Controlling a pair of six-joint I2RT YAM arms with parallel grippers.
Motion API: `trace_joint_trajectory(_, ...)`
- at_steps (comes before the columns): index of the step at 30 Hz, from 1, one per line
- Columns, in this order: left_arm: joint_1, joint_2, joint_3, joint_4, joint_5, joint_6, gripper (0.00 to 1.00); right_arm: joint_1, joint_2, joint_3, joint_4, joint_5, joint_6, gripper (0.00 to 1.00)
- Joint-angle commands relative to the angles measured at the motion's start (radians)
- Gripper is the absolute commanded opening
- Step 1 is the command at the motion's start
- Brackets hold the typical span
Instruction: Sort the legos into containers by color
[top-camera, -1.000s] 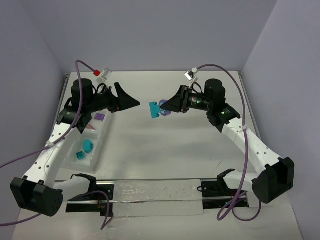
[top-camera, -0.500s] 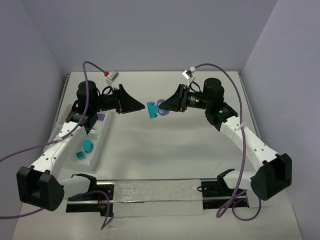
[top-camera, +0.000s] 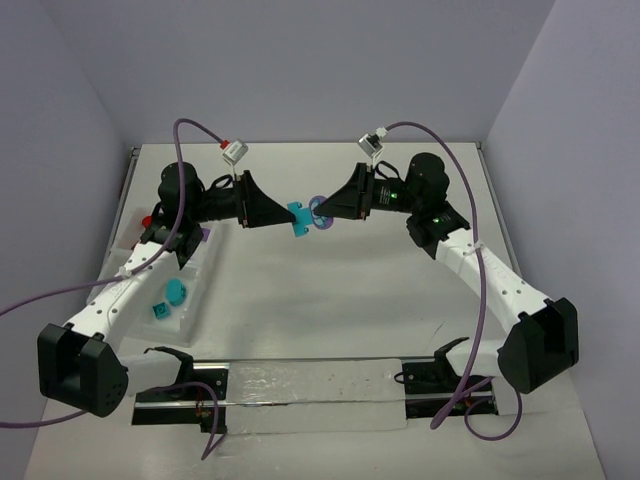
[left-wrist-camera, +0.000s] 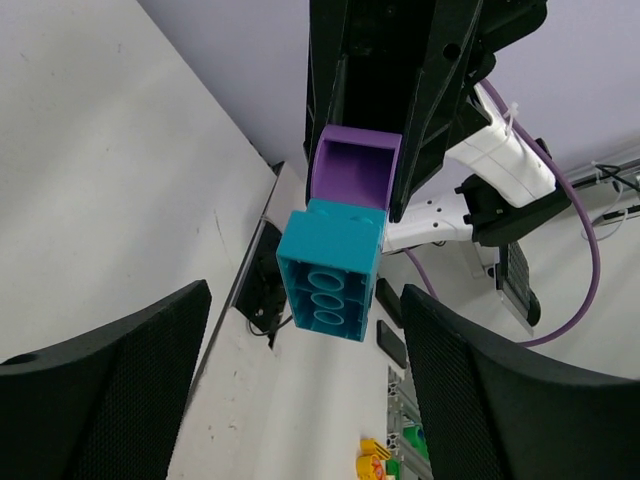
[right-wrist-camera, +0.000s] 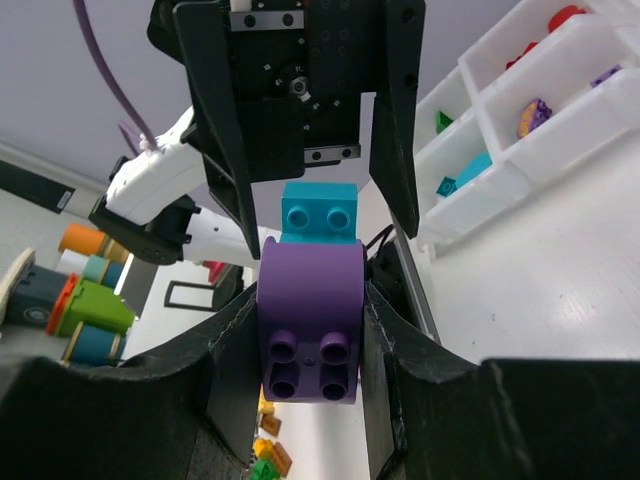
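Note:
My right gripper (top-camera: 326, 211) (right-wrist-camera: 310, 300) is shut on a purple lego (right-wrist-camera: 310, 310) (top-camera: 321, 211) and holds it in the air above the middle of the table. A cyan lego (top-camera: 297, 216) (left-wrist-camera: 330, 275) (right-wrist-camera: 320, 212) is stuck to the far end of that purple lego (left-wrist-camera: 352, 175). My left gripper (top-camera: 283, 215) (left-wrist-camera: 305, 290) faces it from the left and is open. Its fingers (left-wrist-camera: 150, 350) stand on either side of the cyan lego with a gap on each side. The containers are one clear tray (top-camera: 195, 300) (right-wrist-camera: 480, 110) on the left.
The tray holds cyan pieces (top-camera: 175, 292), a purple brick (top-camera: 203, 234) and a red one (top-camera: 148, 218). A black rail with a clear sheet (top-camera: 310, 385) runs along the table's near edge. Walls close in at left, back and right.
My left gripper has swung right, away from the tray, until its fingers flank the cyan lego. My right gripper has shifted slightly left with the stacked pair still in it.

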Motion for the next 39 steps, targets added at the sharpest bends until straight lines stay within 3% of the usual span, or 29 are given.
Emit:
trace_joint_trajectory(1,-0.015,0.009,0.008,0.115,0.039,-0.035,0.8,0.012,0.008,0.016,0.106,-0.05,0.041,0.0)
trace_joint_trajectory(16,-0.02,0.002,-0.021,0.212,0.034,-0.092,0.41,0.041,0.039,0.046,0.073,-0.056,0.019,0.0)
trace_joint_trajectory(19,-0.02,0.002,-0.023,0.219,0.043,-0.097,0.02,0.042,0.037,0.047,0.074,-0.052,0.019,0.0)
trace_joint_trajectory(30,0.029,-0.084,-0.03,-0.002,0.005,0.035,0.0,0.003,0.013,0.022,0.085,-0.02,0.016,0.0)
trace_joint_trajectory(36,0.163,-0.139,-0.026,-0.214,-0.01,0.13,0.0,-0.06,-0.013,-0.031,0.073,0.0,0.01,0.0)
trace_joint_trajectory(39,0.237,-0.156,0.001,-0.373,-0.113,0.182,0.0,-0.071,-0.02,-0.028,0.013,0.009,-0.041,0.0)
